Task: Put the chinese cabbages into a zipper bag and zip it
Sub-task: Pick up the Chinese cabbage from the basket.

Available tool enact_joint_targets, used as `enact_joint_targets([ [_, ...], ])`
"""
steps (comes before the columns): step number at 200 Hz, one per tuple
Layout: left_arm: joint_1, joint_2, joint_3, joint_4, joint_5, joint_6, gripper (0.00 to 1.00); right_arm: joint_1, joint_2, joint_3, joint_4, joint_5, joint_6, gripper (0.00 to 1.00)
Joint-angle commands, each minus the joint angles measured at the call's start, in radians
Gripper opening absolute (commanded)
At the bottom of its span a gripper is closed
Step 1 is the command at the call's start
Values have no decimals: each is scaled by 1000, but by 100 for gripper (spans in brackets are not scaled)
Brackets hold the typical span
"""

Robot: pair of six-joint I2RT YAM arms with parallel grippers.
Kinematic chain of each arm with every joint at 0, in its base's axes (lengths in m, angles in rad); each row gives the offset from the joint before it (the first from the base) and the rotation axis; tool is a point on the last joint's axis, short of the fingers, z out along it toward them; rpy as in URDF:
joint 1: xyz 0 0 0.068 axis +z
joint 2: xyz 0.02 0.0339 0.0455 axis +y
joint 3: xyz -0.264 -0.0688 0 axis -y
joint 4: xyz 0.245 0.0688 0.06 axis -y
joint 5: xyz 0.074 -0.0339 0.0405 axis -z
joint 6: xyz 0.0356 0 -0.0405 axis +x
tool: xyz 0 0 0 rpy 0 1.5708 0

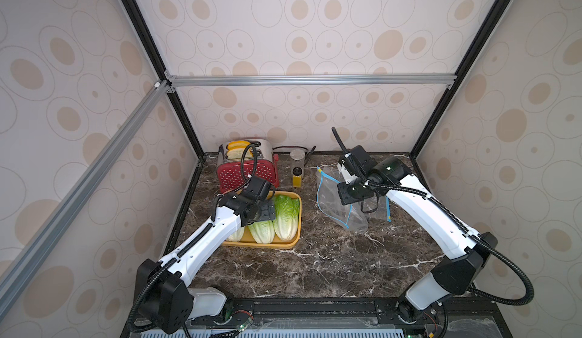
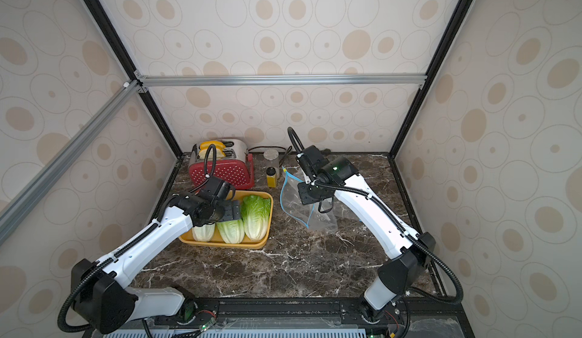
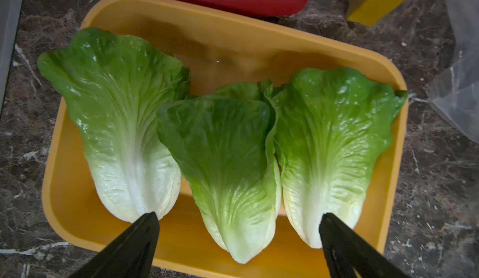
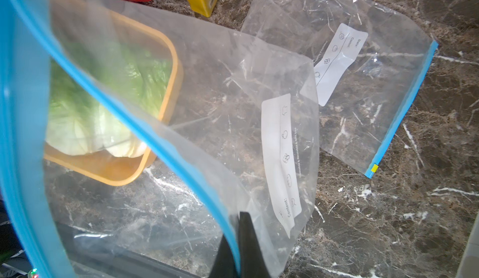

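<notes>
Three chinese cabbages lie side by side in a yellow tray (image 1: 261,245): the left one (image 3: 121,123), the middle one (image 3: 225,160) and the right one (image 3: 331,139). My left gripper (image 3: 239,215) hovers open over their white bases, its fingers wide to either side of the middle head and holding nothing. In both top views it hangs above the tray (image 1: 267,213) (image 2: 233,210). My right gripper (image 4: 238,219) is shut on the blue zipper rim of a clear zipper bag (image 4: 233,108). The bag hangs lifted with its mouth gaping, right of the tray (image 1: 333,201).
A second clear zipper bag (image 4: 375,95) lies flat on the marble beyond the held one. A red toaster (image 1: 248,169) stands behind the tray. A yellow bottle (image 1: 297,179) and a metal-lidded jar (image 1: 297,158) stand beside it. Enclosure walls close three sides.
</notes>
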Motion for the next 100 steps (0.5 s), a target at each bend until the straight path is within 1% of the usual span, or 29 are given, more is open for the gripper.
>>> enact_joint_targets([
  [1, 49, 36, -45, 101, 14, -47, 99, 4, -13, -10, 2, -16, -6, 0],
  [10, 60, 54, -61, 152, 49, -43, 99, 3, -17, -18, 8, -15, -5, 0],
  [20, 63, 78, -65, 171, 51, -41, 99, 3, -22, -24, 15, -14, -3, 0],
  [25, 65, 91, -66, 215, 54, -34, 99, 3, -25, -25, 15, -15, -2, 0],
  [42, 68, 122, -79, 272, 66, -27, 99, 3, -29, -25, 16, -13, 0, 0],
  [64, 70, 159, -65, 252, 19, -33, 99, 3, -33, -25, 14, -2, 0, 0],
  [83, 70, 189, -80, 268, 17, -39, 99, 3, -37, -31, 21, 2, 2, 0],
  [100, 71, 207, -91, 251, -12, -58, 99, 3, -35, -31, 22, 0, 7, 0],
])
